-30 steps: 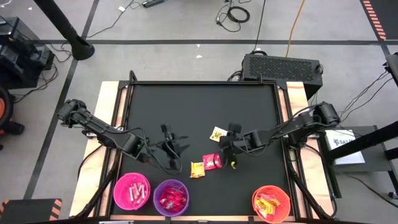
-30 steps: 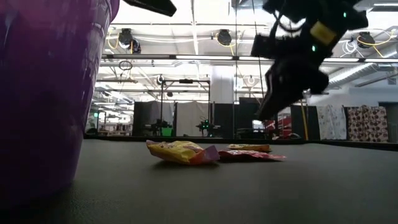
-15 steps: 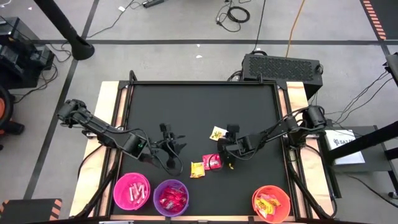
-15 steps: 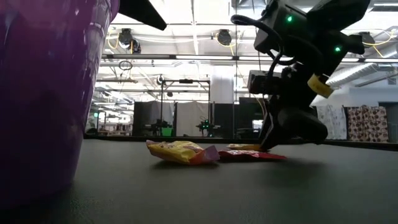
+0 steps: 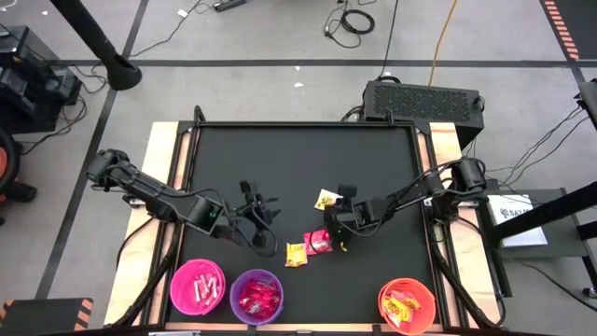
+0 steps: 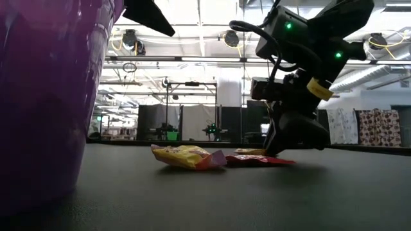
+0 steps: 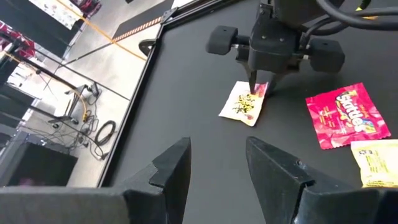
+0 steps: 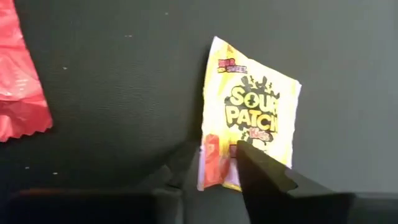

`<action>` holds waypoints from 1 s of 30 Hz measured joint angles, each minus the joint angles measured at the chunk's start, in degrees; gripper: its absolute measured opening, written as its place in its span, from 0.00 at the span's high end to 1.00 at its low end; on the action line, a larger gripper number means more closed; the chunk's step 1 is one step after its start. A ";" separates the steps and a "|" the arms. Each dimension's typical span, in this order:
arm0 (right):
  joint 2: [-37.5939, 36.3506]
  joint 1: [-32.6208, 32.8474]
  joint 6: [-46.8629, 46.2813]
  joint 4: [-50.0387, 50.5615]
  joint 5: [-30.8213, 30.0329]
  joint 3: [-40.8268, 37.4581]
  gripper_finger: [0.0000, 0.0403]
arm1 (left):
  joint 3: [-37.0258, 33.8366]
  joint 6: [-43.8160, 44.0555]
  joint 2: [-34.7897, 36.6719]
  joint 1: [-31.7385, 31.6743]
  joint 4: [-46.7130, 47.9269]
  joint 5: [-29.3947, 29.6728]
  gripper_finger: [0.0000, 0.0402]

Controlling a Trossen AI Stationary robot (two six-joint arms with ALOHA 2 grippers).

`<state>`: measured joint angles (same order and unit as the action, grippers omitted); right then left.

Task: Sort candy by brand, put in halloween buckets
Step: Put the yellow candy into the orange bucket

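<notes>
The right arm pinches a yellow candy on the black table.

The table is big and dark. Three buckets stand along its near edge: one pink bucket, one purple bucket and one orange bucket, all with candy inside. Three packets lie loose in the middle: the Sour Patch packet, a red Skittles packet and another yellow packet. The right gripper sits low over the Sour Patch packet, its fingers close together around the packet's edge. I think it should squeeze firmly, then lift straight up so the flat wrapper does not slip. The left gripper waits nearby, fingers apart, holding nothing.
</notes>
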<state>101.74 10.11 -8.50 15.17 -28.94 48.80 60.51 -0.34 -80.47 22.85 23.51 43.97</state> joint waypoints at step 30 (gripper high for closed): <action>-19.57 8.23 4.93 4.39 -4.24 7.74 1.00 | -0.09 1.49 -1.92 -2.32 -8.42 -9.53 0.60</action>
<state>82.17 18.34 -3.57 19.56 -33.18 56.53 60.42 1.15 -82.38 20.53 15.08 34.43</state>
